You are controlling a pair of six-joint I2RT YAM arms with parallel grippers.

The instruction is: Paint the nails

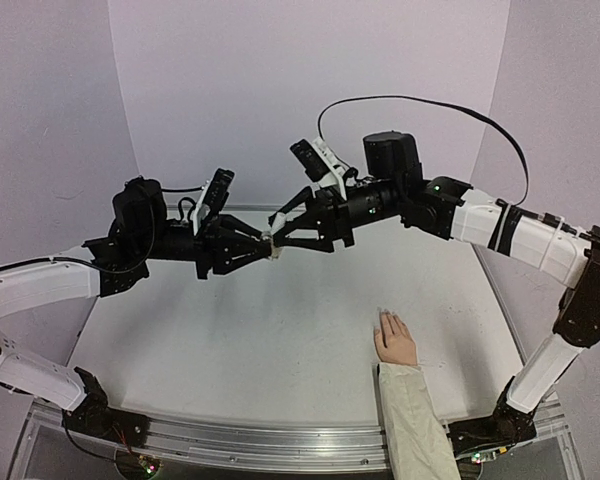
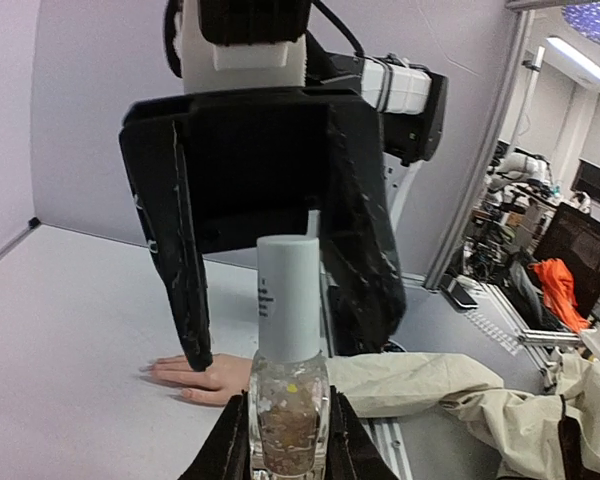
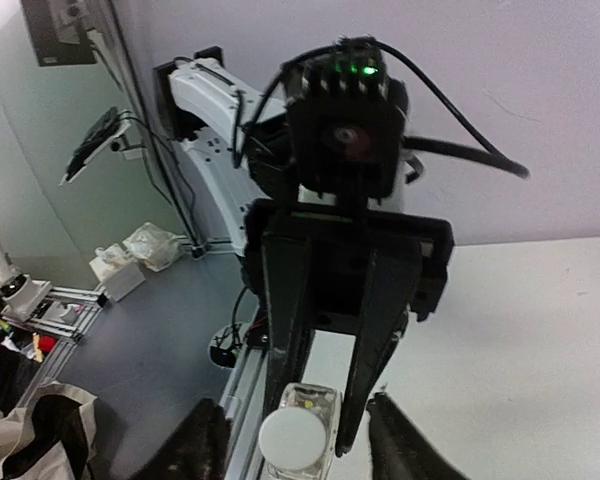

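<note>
Your left hand [image 2: 287,445] is clenched on the clear bottle [image 2: 288,405]. Your right hand [image 3: 298,430] stands released around its white cap [image 3: 292,437], with the nails [image 2: 148,368] well below on the tabletop [image 1: 280,340].

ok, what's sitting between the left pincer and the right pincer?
A small clear bottle with a white cap: gripped by the left pincer, its cap inside the open right pincer, untouched. Both wrist views show it.

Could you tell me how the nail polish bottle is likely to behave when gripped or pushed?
The nail polish bottle looks like clear glass, so probably rigid, smooth and rather slippery, and breakable if dropped. Its tall white cap over a narrow body suggests it would tip easily when nudged.
</note>
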